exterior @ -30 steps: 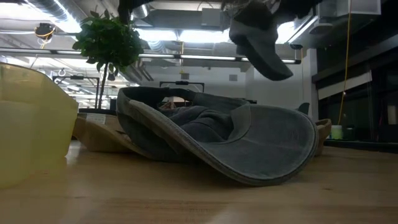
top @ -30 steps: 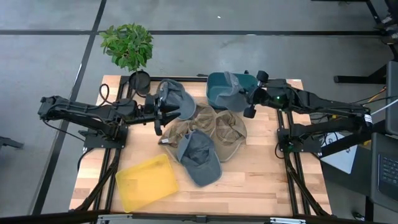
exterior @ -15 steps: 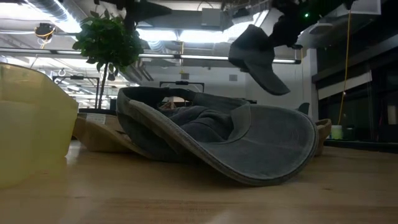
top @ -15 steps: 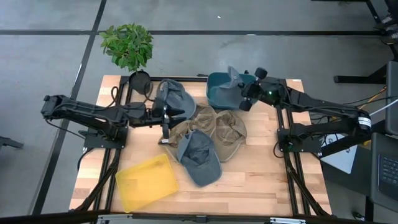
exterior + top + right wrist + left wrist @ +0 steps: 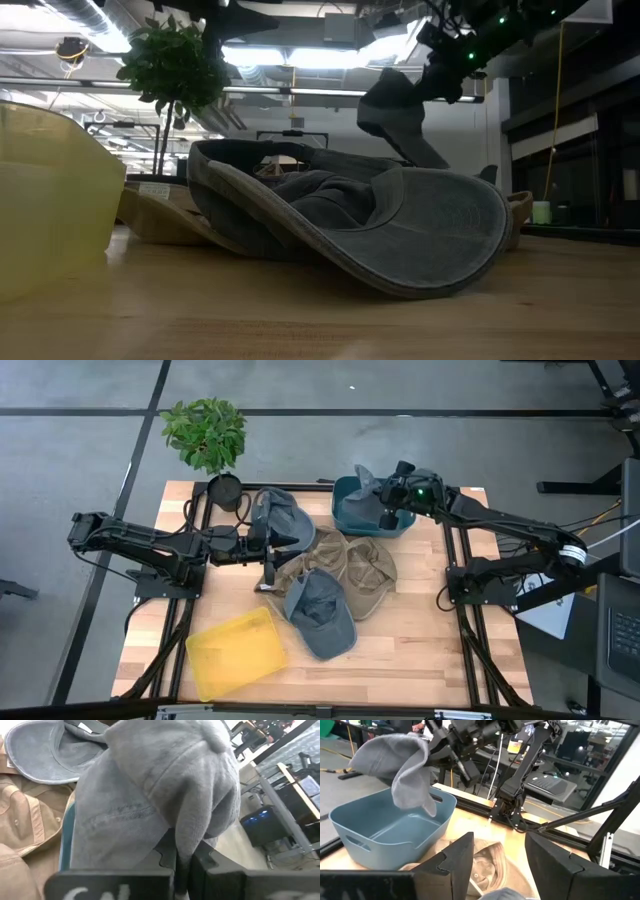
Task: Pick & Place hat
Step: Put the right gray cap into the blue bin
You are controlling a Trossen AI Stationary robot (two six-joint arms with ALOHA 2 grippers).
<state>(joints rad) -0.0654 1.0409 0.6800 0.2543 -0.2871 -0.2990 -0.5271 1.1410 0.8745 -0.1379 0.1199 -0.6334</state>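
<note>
My right gripper [image 5: 388, 498] is shut on a grey hat [image 5: 405, 765] and hovers above the teal bin [image 5: 350, 510] at the table's far edge; in the low view the hat [image 5: 395, 110] hangs under the gripper [image 5: 445, 70]. My left gripper [image 5: 507, 865] is open over the hat pile [image 5: 270, 548], touching nothing. On the table lie a grey cap [image 5: 280, 515], tan hats [image 5: 350, 565] and another grey cap [image 5: 322, 612], resting on its brim and crown [image 5: 380, 225]. My right gripper pinches a bunched fold of the grey hat's fabric [image 5: 182, 837] between its two fingers, coming slanting down from the table's right. The hat is lifted clear and hangs slack below the fingers, its lower tip [image 5: 427, 810] at about the level of the teal bin's rim.
A yellow bin [image 5: 235, 652] sits at the near left of the table, close to the low camera [image 5: 50, 200]. A potted plant [image 5: 205, 432] stands at the far left corner. Bare wood [image 5: 420, 630] lies at the near right.
My right gripper has carried the grey hat toward the far edge and left, above the teal bin, and lowered it; the hat hangs lower now. My left gripper has shifted slightly toward the right over the pile.
</note>
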